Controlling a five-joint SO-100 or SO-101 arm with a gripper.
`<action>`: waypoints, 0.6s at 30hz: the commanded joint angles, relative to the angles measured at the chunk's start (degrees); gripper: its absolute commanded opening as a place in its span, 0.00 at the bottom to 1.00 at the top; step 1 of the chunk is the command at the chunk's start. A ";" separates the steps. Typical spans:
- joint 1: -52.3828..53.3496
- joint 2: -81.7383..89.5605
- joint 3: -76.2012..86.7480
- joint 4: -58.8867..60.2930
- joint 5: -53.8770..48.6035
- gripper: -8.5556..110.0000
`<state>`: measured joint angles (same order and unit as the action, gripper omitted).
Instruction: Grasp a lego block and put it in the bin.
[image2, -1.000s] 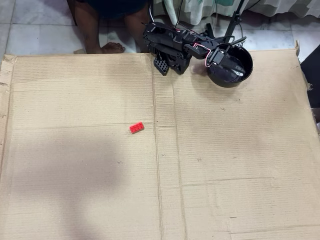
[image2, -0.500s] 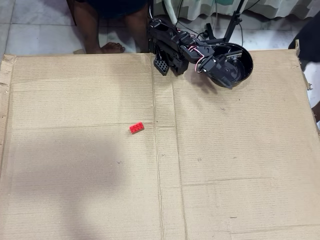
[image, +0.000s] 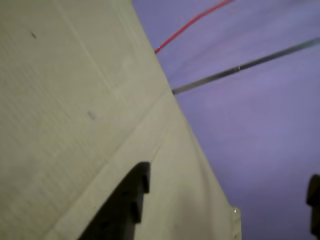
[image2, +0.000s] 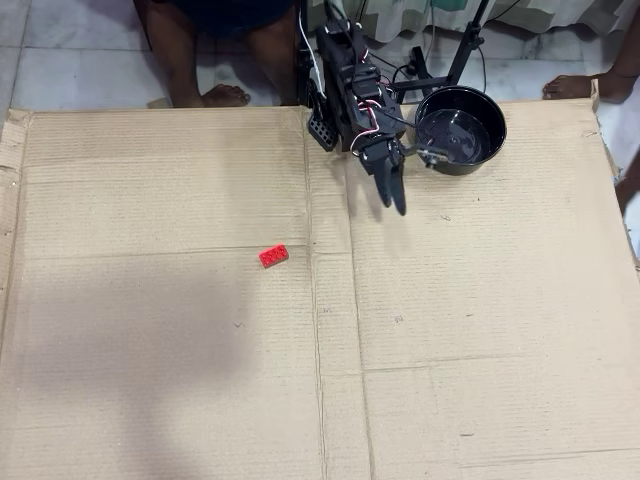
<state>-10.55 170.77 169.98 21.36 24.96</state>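
Note:
In the overhead view the red lego block (image2: 273, 256) lies on the cardboard sheet (image2: 180, 180), left of the middle seam. The black bowl (image2: 460, 130) stands at the sheet's far edge, right of the arm. My gripper (image2: 413, 182) hangs between the two, just left of the bowl and well up and right of the block. Its jaws stand apart and hold nothing. In the wrist view the gripper (image: 220, 210) shows only as two dark fingertips at the bottom, the left over bare cardboard, the right against a purple background. Neither block nor bowl shows there.
The arm's base (image2: 340, 60) and wires sit at the sheet's far edge. A person's bare feet (image2: 225, 95) and a black stand (image2: 465, 45) are behind it on the tiled floor. The wrist view shows a red wire (image: 190, 22) and a dark rod (image: 245, 65).

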 joint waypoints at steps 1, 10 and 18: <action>2.11 -10.63 -11.16 -0.09 0.53 0.37; 13.62 -34.01 -34.80 6.68 0.44 0.37; 19.86 -48.08 -60.91 37.79 -3.25 0.37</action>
<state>8.00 124.98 116.98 52.73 23.64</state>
